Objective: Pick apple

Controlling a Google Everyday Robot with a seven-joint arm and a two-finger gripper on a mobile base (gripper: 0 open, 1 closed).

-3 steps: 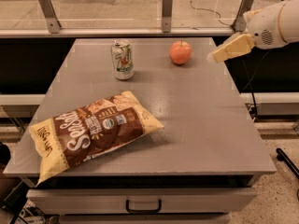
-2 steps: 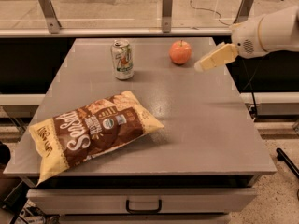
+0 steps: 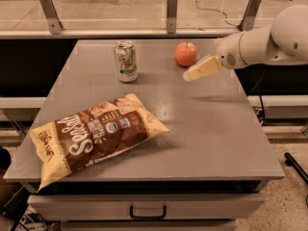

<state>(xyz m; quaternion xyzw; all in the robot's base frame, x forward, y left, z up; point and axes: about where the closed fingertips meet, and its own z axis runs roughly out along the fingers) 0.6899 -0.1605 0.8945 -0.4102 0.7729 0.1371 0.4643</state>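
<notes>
The apple is small, round and orange-red. It sits on the grey table at the far middle-right. My gripper, with pale yellowish fingers, comes in from the right on a white arm. It hangs above the table just right of the apple and slightly nearer the camera, its tip close to the fruit and apart from it. It holds nothing.
A soda can stands left of the apple. A large brown and yellow chip bag lies at the front left, overhanging the table edge. A railing with posts runs behind the table. A drawer handle sits below the front edge.
My arm has swung left and lower, bringing the gripper from beyond the table's right edge to just beside the apple. The objects have not moved.
</notes>
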